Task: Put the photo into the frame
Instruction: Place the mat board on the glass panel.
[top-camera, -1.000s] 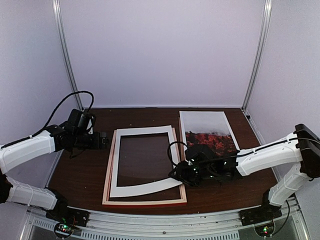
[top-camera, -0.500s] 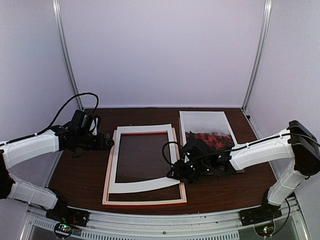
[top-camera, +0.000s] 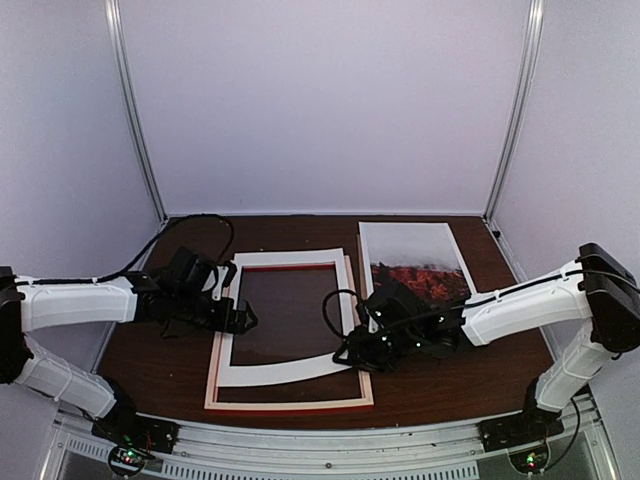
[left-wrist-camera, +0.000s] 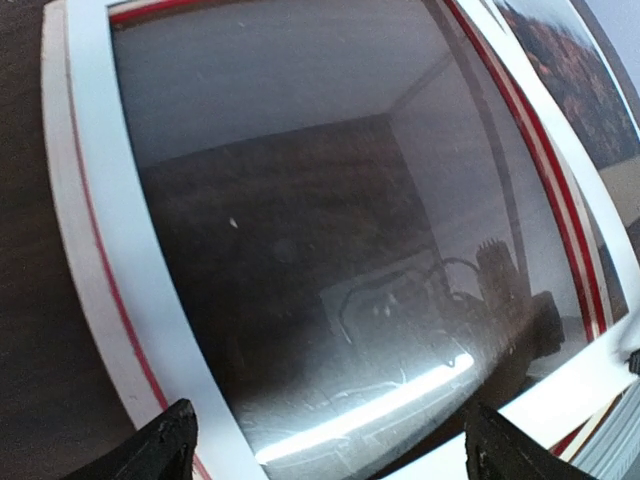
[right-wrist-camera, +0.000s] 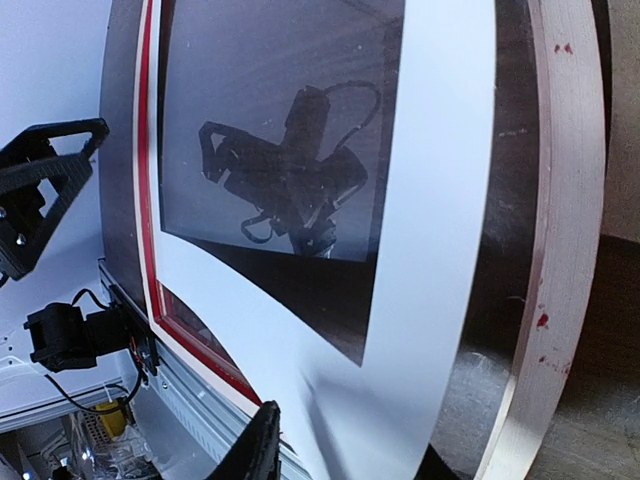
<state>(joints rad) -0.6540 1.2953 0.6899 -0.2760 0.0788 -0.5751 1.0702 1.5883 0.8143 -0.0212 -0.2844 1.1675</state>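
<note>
Photo (top-camera: 415, 252) flat, long axis near-far, sky end far; frame (top-camera: 290, 404) parallel.

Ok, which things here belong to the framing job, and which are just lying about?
Job: rectangular paper photo, grey sky over red foliage; thin-railed red rectangular frame.
Also job: white mat board with cut-out window, resting on the frame. Lying about: nothing.

one frame (top-camera: 290, 404), one white mat (top-camera: 285, 376), one photo (top-camera: 412, 248), one table (top-camera: 455, 385) and two tools: left tool (top-camera: 243, 319), right tool (top-camera: 351, 359).
</note>
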